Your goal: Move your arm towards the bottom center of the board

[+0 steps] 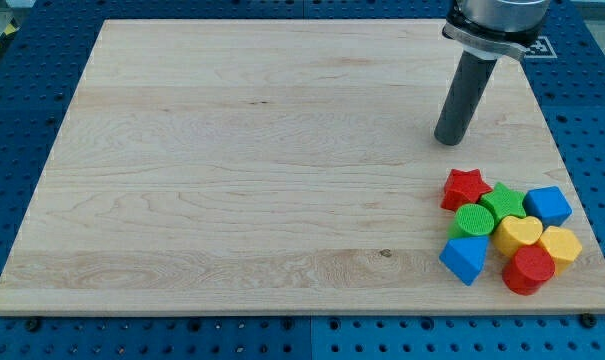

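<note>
My tip (pixel 448 141) rests on the wooden board (pixel 252 160) at the view's right, a little above the middle. It stands apart from a tight cluster of blocks at the view's bottom right, just above the red star (pixel 465 187). The cluster also holds a green star (pixel 503 201), a blue cube (pixel 548 205), a green cylinder (pixel 472 220), a yellow heart (pixel 519 235), a yellow hexagon-like block (pixel 561 246), a blue triangle (pixel 464 259) and a red cylinder-like block (pixel 528 270). The tip touches no block.
The board lies on a blue perforated table (pixel 22 110). The arm's body (pixel 494 20) enters from the view's top right, over the board's top right corner.
</note>
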{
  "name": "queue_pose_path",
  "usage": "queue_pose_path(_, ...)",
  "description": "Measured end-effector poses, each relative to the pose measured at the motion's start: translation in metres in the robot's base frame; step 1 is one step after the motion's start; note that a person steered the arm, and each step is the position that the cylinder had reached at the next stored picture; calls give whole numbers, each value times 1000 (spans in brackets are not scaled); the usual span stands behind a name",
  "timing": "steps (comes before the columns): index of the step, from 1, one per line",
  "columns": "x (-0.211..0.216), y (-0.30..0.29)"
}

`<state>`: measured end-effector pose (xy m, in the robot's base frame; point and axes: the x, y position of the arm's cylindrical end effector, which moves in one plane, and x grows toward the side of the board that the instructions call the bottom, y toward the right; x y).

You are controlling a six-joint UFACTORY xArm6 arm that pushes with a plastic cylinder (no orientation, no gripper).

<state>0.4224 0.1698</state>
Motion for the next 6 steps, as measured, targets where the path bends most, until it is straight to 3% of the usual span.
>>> queue_pose_path(2,2,1)
queue_pose_path(4,2,-35)
queue_pose_path(6,43,-84)
